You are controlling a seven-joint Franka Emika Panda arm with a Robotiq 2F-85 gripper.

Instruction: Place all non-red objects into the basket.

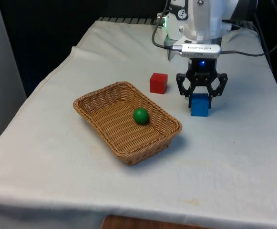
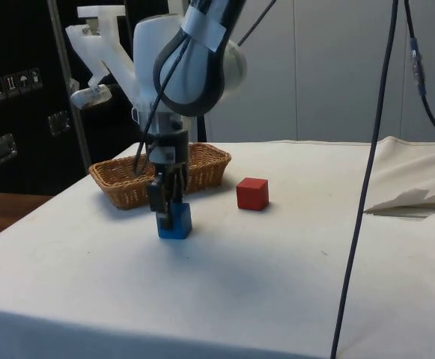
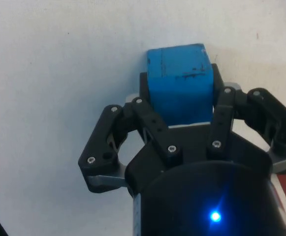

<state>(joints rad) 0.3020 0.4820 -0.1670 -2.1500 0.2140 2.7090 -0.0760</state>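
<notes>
A blue cube (image 1: pixel 200 108) (image 2: pixel 178 224) (image 3: pixel 178 69) stands on the white cloth, to the front view's right of the wicker basket (image 1: pixel 94 118) (image 2: pixel 120 188). My gripper (image 1: pixel 200 97) (image 2: pixel 168 212) (image 3: pixel 179 96) reaches straight down over it, one finger pressed against each side, shut on the cube, whose base still rests on the cloth. A green ball (image 1: pixel 140 116) lies inside the basket. A red cube (image 1: pixel 158 82) (image 2: pixel 252 194) sits on the cloth beyond the basket, just to the front view's left of the gripper.
A black cable (image 2: pixel 367 179) hangs down across the side view. The cloth's edge drops away at the front view's left (image 1: pixel 47 76). Open cloth lies in front of the basket and the blue cube.
</notes>
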